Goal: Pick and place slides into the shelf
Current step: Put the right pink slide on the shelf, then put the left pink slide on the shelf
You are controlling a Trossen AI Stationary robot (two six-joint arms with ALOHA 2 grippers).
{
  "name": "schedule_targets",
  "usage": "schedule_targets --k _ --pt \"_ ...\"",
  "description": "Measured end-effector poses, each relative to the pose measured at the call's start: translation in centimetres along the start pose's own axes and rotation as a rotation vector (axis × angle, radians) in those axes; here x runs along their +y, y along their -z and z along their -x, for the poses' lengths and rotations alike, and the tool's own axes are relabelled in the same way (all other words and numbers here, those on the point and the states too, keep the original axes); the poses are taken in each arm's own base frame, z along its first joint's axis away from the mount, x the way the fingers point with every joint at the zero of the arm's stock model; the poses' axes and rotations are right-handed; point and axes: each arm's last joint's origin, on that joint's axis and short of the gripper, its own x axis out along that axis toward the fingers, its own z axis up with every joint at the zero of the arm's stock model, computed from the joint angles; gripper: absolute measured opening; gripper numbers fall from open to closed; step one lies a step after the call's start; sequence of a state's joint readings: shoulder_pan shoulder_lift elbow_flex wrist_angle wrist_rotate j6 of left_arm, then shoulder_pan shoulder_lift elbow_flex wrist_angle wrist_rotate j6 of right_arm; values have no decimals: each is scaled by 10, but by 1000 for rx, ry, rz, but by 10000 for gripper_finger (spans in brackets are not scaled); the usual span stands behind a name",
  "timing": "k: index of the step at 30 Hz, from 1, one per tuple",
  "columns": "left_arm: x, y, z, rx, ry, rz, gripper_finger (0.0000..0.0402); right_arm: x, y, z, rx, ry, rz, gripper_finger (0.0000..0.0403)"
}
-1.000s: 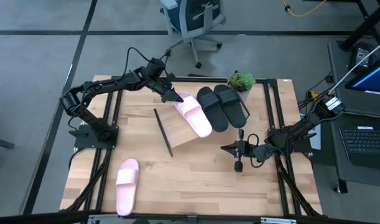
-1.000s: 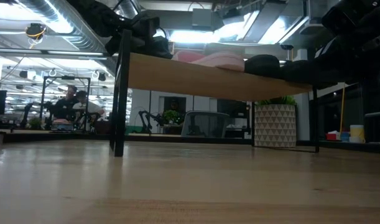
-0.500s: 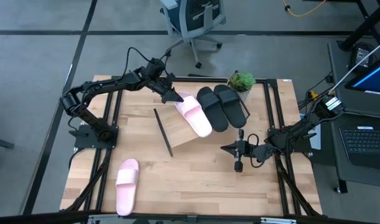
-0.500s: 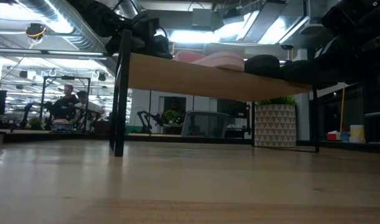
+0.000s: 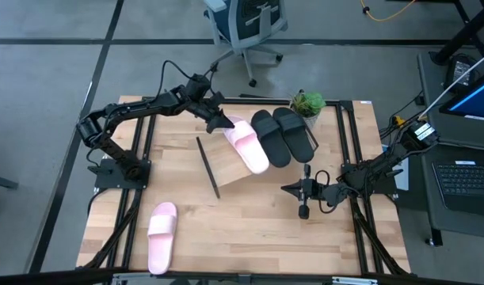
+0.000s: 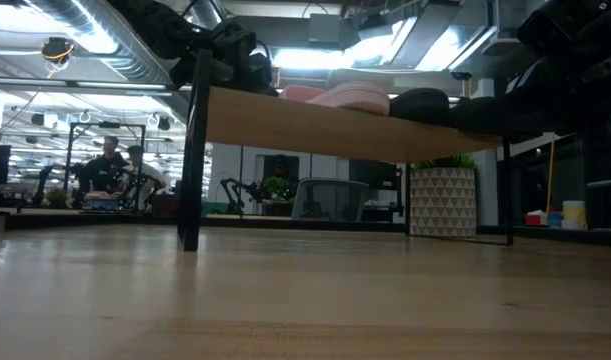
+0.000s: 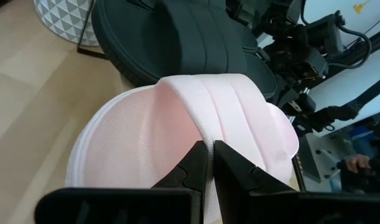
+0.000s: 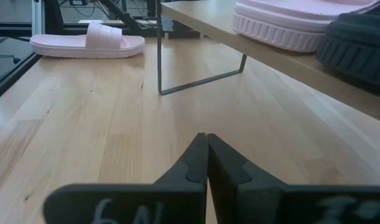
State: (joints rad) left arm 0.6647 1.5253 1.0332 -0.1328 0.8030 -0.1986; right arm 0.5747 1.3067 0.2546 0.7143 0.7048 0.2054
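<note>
The left arm's fingers (image 7: 209, 163), clenched on the strap, hold the light pink slide sandal (image 5: 247, 145) on the slanted light-wood shelf (image 5: 226, 168); right arm's fingers (image 5: 302, 207) clenched empty above the desk (image 5: 249, 226).

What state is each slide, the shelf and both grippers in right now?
Pink slide on shelf: lying on the board, left gripper at its strap.
Black slides: both on the shelf, side by side.
Second pink slide: flat on the table, not yet shelved.
Shelf: slanted, three slides on it.
Left gripper: shut, at the pink slide's strap.
Right gripper: shut, empty, low over the table.
</note>
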Motion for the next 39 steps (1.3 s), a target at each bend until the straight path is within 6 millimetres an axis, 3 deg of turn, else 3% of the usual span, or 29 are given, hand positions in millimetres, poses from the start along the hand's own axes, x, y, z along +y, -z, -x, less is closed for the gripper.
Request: schedule_targets --k 18,30,39 --pt "-3 -1 -3 -9 5 -48 21 0 0 0 0 0 0 7" --pt "-3 -1 -3 -14 -21 -49 134 0 0 0 0 0 0 7" --pt "-1 -2 -3 -30 -89 -50 159 0 0 0 0 -1 -2 7"
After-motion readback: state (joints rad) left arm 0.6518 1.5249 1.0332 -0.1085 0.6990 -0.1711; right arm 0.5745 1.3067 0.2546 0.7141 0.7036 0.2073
